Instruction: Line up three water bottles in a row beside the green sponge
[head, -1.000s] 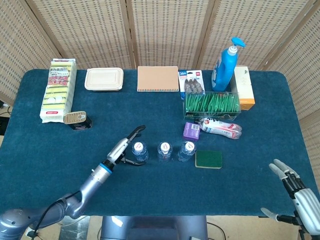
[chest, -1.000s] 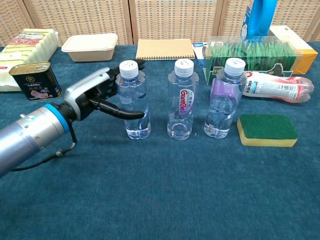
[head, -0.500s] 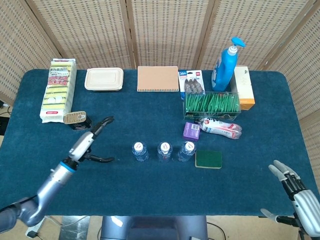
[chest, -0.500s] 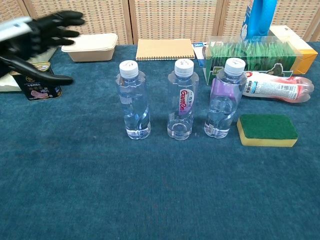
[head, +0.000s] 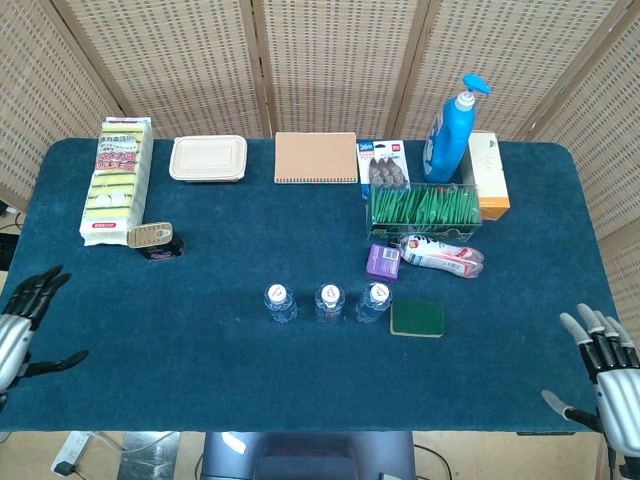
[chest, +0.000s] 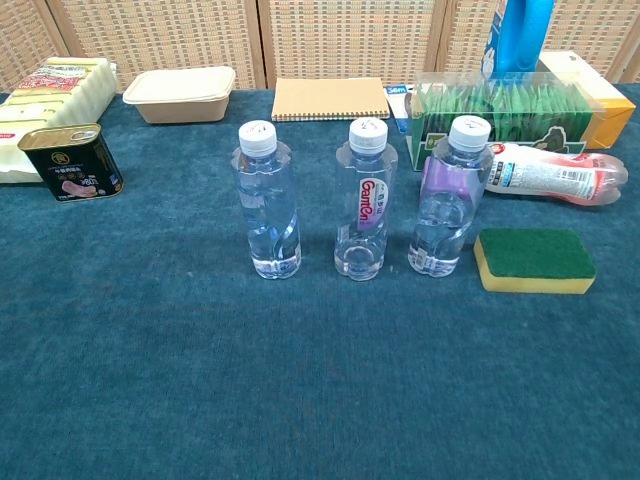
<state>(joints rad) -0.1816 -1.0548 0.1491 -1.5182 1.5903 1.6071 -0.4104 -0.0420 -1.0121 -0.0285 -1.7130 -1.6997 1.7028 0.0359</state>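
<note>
Woven screens stand behind the blue worktop (head: 120, 300). Three water bottles (chest: 366, 198) stand upright in a row at frame centre, just left of the green sponge (chest: 532, 260), so the line looks finished. Left hand (head: 22, 325) and right hand (head: 607, 372) hang spread and empty at the lower corners.

We saw both views bright, evenly lit and sharp, with soft shadows and no glare.
</note>
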